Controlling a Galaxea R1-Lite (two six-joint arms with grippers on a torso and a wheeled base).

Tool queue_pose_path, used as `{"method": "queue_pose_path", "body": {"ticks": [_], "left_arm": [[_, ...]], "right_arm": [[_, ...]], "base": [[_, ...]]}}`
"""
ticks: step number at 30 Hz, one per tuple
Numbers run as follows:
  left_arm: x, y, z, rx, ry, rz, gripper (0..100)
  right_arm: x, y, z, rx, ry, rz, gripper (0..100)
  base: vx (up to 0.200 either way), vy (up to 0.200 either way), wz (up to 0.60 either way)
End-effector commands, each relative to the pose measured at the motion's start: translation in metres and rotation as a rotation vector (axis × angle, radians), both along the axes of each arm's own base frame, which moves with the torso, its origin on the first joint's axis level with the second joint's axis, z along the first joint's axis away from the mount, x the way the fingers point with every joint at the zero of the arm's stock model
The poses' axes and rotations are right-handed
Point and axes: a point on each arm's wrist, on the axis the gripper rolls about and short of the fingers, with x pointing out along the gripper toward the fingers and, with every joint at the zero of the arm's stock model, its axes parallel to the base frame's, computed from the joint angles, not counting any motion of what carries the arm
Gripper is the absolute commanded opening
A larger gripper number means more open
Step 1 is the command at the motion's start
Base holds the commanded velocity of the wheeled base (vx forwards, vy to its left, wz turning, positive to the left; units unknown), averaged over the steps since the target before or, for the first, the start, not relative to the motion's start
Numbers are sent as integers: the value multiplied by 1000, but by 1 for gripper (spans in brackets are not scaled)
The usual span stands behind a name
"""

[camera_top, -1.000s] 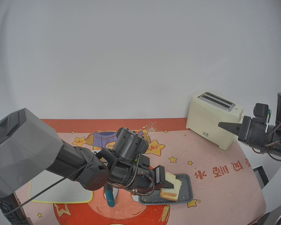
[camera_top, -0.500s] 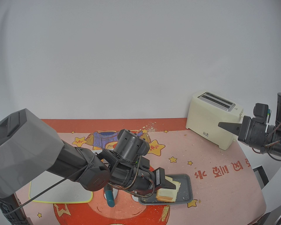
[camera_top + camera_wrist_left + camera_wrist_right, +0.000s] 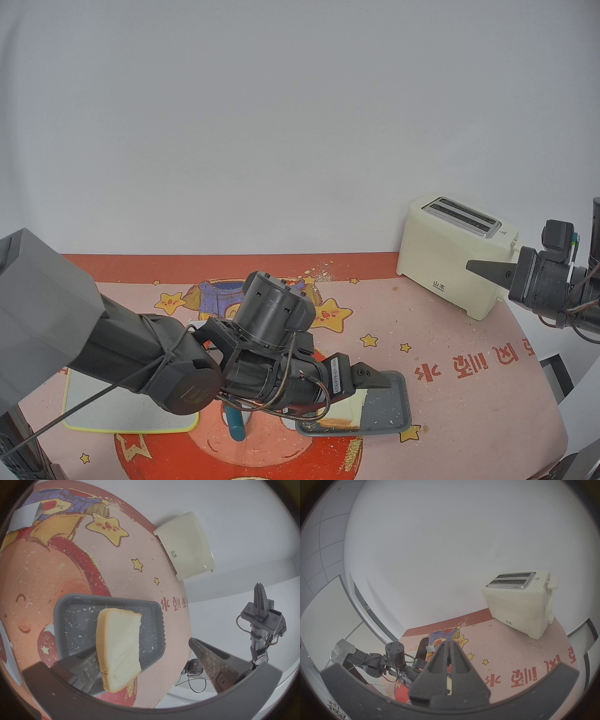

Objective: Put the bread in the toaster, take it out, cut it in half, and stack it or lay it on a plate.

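Note:
The bread (image 3: 345, 409) lies on the grey tray (image 3: 390, 406) near the table's front edge. In the left wrist view the bread (image 3: 118, 648) is a pale thick piece with a browned crust side, and it rests against one finger (image 3: 78, 667). My left gripper (image 3: 361, 392) hovers low over the tray, open, with its other finger (image 3: 215, 664) well clear of the bread. The cream toaster (image 3: 456, 253) stands at the back right with both slots empty. My right gripper (image 3: 487, 270) hangs shut in the air just in front of the toaster's right end.
A white cutting board (image 3: 125, 412) with a yellow-green rim lies at the front left, partly under my left arm. A teal-handled knife (image 3: 235, 426) lies between board and tray. Crumbs dot the patterned mat (image 3: 437, 337).
My left gripper lowered the bread onto the tray, then opened and let it go. The bread now lies flatter on the tray. The right arm has stayed still.

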Motion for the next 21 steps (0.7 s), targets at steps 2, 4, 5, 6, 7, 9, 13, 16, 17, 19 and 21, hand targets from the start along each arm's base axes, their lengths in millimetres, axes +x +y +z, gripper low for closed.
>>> {"method": "queue_pose_path", "body": {"ticks": [2,4,5,6,7,9,13,16,17,19,21], "left_arm": [[-1,0,8,-1,-31,17,100],[0,0,10,11,-55,39,100],[2,-3,12,22,-83,64,100],[2,-4,13,25,-93,69,100],[3,-4,14,25,-98,74,100],[3,-5,14,28,-100,74,100],[-4,-10,10,69,-104,74,100],[-11,-14,8,136,-158,49,100],[-11,-14,8,146,-175,50,100],[-10,-14,9,152,-188,53,100],[-10,-14,11,152,-197,60,100]], "right_arm": [[0,0,0,1,-1,1,0],[0,0,0,0,0,1,0],[0,0,0,-1,2,1,0],[0,0,0,-1,2,1,0],[0,0,0,-1,2,1,0],[0,0,0,-1,2,1,0],[0,0,0,-2,1,1,0],[1,0,-1,-3,6,1,0],[1,0,-1,-1,3,1,0],[0,0,0,0,0,1,0],[0,0,0,1,-1,1,0]], "base": [[0,0,0],[0,0,0],[0,0,0],[0,0,0],[0,0,0],[0,0,0],[0,0,0],[0,0,0],[0,0,0],[0,0,0],[0,0,0]]}}
